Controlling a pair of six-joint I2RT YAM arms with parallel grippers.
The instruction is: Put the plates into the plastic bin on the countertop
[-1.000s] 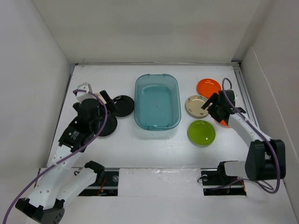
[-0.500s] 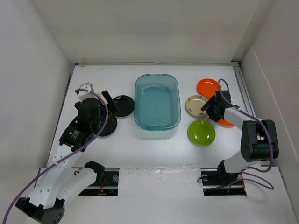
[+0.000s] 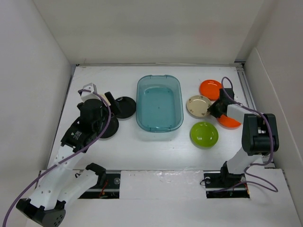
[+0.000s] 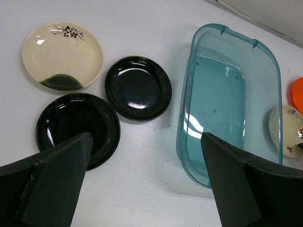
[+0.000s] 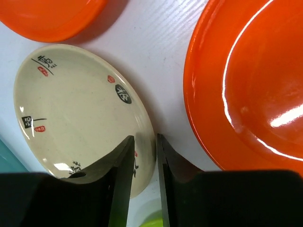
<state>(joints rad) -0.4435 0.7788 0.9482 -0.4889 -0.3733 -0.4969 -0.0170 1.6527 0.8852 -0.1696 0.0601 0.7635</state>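
Note:
A beige plate (image 3: 199,107) with small dark and red marks (image 5: 75,113) lies right of the teal plastic bin (image 3: 159,77). My right gripper (image 3: 211,109) (image 5: 146,139) is low at that plate's right rim, one finger over the inside and one outside, shut on it. Two orange plates (image 3: 211,88) (image 3: 230,122) and a lime green plate (image 3: 204,134) lie around it. My left gripper (image 3: 105,105) (image 4: 147,189) hangs open and empty above the countertop (image 3: 142,146), near two black plates (image 4: 138,88) (image 4: 78,127) left of the bin (image 4: 187,94).
A cream plate with a dark flower sprig and a green patch (image 4: 61,56) lies behind the black plates at the left. White walls close the countertop on three sides. The bin holds no plates.
My right gripper has slid left and down to the beige plate's rim and its jaws have closed around it. The left arm has barely moved and stays open.

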